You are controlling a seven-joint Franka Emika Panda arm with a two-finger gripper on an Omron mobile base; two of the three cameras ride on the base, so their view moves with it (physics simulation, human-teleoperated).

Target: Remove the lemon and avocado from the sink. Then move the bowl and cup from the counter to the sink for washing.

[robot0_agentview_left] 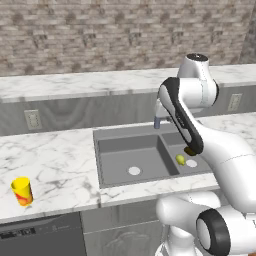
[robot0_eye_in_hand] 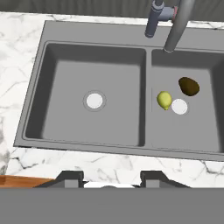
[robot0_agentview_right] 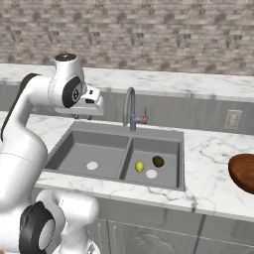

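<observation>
Nothing done yet, looks like: lemon (robot0_eye_in_hand: 164,100) and avocado (robot0_eye_in_hand: 189,86) sit in the sink's (robot0_eye_in_hand: 95,65) right basin, cup (robot0_agentview_left: 22,191) and bowl (robot0_agentview_right: 244,171) on the counter. Gripper (robot0_eye_in_hand: 110,178) hovers above, jaws wide, holding nothing.

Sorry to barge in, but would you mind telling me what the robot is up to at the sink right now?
Nothing is being handled yet. The gripper hangs open and empty above the sink. The lemon and the avocado lie in the right basin, apart, on either side of its drain; the left basin holds only its drain. The yellow cup stands on the counter to the sink's left, and the wooden bowl sits on the counter to its right.
</observation>
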